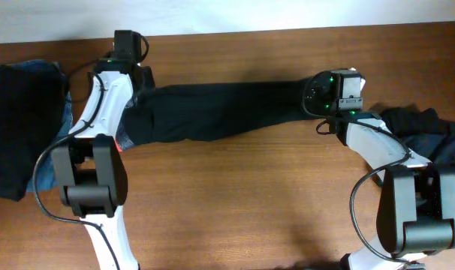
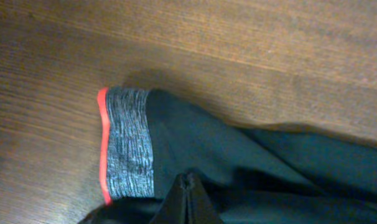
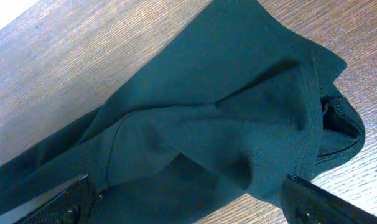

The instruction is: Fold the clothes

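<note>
**Item: trousers, black, long.** They lay stretched across the far half of the tabletop, waist to the left and leg end to the right, not yet folded.

**Holds.** The left gripper was closed, holding nothing, above the black cloth just behind the waistband. The right gripper stood wide open above the hem, with nothing between its fingers.

**Other stock.** A dark heap with blue denim sat at the left edge. A second dark heap sat at the right, beside the right arm.

**Risks, as judged.**
- A left pinch might be shallow, on one bunched layer. A pull could slip it free or lift only the top layer.
- The leg end was rumpled and doubled over. Closing there might catch a single ply and carry the crease into the fold.
- If one end were held and the other loose, any lift would drag the cloth askew.
- The right heap lay near that arm's elbow and could snag.

**What each view gave.**
- Overhead: the full run of the garment and both heaps, though the arms hid both gripper tips.
- Left wrist: the heathered grey band with its red edge, and the closed fingers.
- Right wrist: the hem's folds and the open fingers.
</note>
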Available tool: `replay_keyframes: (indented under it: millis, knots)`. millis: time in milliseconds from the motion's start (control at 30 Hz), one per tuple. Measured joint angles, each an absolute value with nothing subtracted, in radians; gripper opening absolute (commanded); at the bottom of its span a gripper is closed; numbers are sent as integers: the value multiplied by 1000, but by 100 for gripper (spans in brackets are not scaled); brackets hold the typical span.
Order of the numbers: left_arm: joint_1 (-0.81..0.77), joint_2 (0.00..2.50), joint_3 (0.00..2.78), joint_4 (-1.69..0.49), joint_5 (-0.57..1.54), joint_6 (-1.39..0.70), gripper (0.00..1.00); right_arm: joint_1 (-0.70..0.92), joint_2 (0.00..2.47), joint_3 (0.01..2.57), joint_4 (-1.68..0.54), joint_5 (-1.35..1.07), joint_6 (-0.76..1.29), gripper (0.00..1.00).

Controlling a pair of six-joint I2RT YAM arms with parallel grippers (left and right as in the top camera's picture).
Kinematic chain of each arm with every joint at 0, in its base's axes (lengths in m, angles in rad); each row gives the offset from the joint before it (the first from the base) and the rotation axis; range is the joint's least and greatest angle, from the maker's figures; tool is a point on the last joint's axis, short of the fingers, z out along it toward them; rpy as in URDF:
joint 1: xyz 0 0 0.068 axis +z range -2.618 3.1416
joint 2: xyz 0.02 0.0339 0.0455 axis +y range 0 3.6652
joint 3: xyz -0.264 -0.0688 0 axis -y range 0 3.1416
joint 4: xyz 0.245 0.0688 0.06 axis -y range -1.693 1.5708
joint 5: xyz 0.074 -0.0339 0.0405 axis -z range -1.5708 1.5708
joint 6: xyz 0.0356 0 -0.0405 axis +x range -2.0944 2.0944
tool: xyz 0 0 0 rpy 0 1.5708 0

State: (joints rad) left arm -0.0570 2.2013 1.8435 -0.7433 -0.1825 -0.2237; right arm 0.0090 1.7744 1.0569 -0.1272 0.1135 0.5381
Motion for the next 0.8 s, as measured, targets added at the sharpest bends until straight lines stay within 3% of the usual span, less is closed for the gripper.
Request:
replay_keyframes:
  millis: [67,133,400,800]
  knots:
    - [-60,2201,1850,-779,-182,-210,38,9,1774,1057,-127,113,538,99]
    - [-61,2201,1851,-856,-181,-202,49,9,1774,1057,-127,113,538,99]
    - [-65,2201,1842,-951,-163,-179,50,9,1774,1057,-127,113,538,99]
    - [-65,2201,1709,-794,-153,-178,49,9,1774,1057,-127,113,538,99]
